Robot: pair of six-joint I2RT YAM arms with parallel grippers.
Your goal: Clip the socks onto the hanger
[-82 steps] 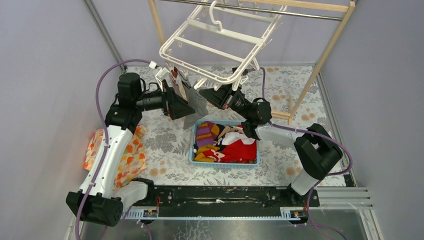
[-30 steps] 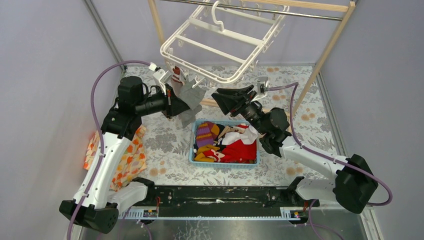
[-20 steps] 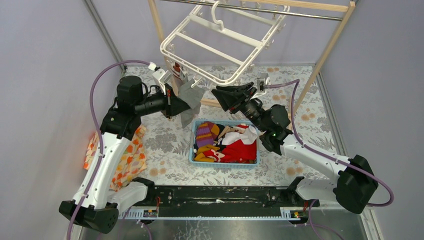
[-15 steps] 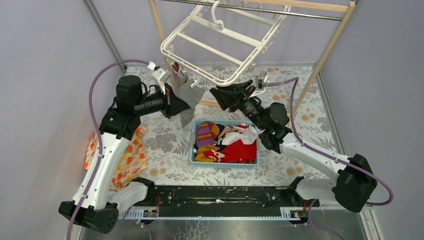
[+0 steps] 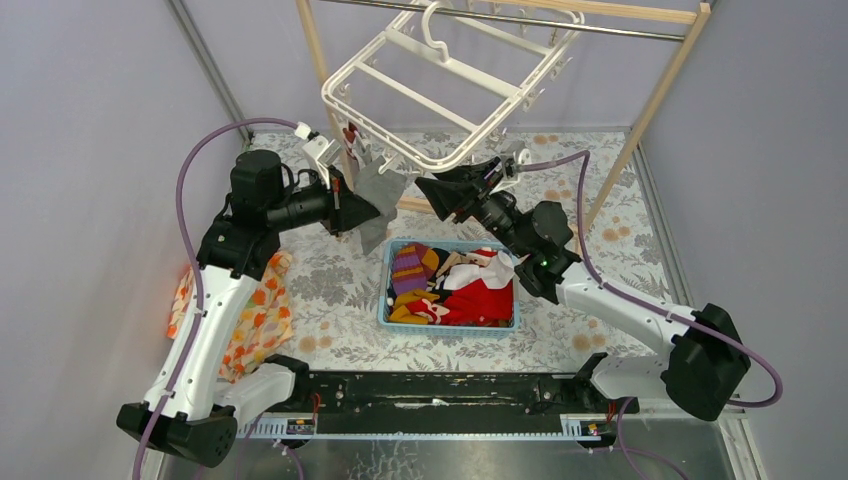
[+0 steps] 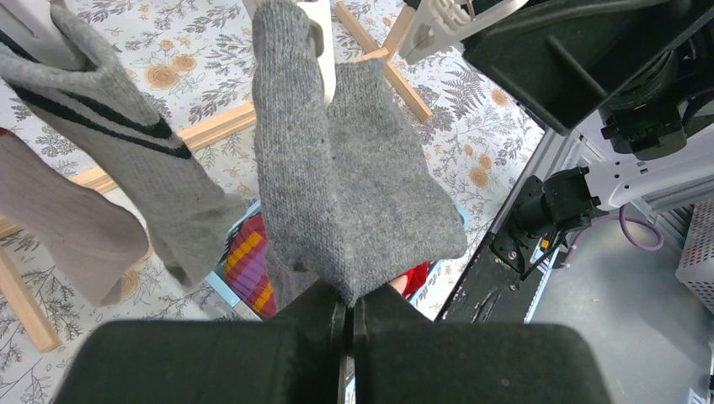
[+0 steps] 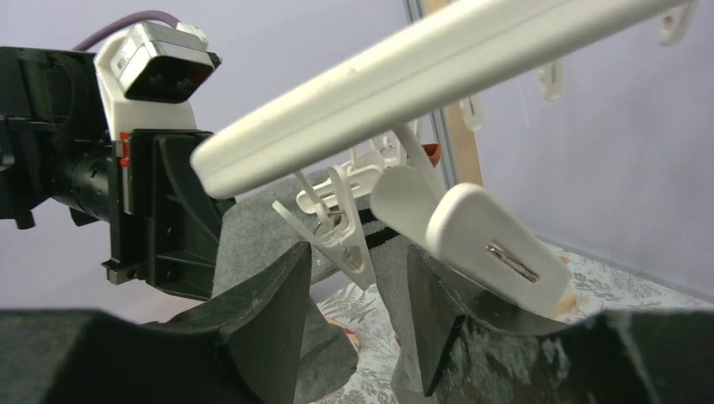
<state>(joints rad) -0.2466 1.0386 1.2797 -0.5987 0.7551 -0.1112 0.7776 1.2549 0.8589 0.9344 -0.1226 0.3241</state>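
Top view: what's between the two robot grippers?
A grey sock, held by the left gripper, hangs before the right gripper, seen in the top view.

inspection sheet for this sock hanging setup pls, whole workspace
surface: table with a floral cover
job's things: hanger hangs tilted from the rack's rod; striped sock and pale sock hang beside a grey sock
clutter: basket full of coloured clothes; orange cloth at the table's left edge
grippers: left gripper shut on the grey sock's upper part; right gripper open, at a clip under the hanger's edge
cables: purple cable loops along each arm; no snag seen
surroundings: wooden rack; plain walls
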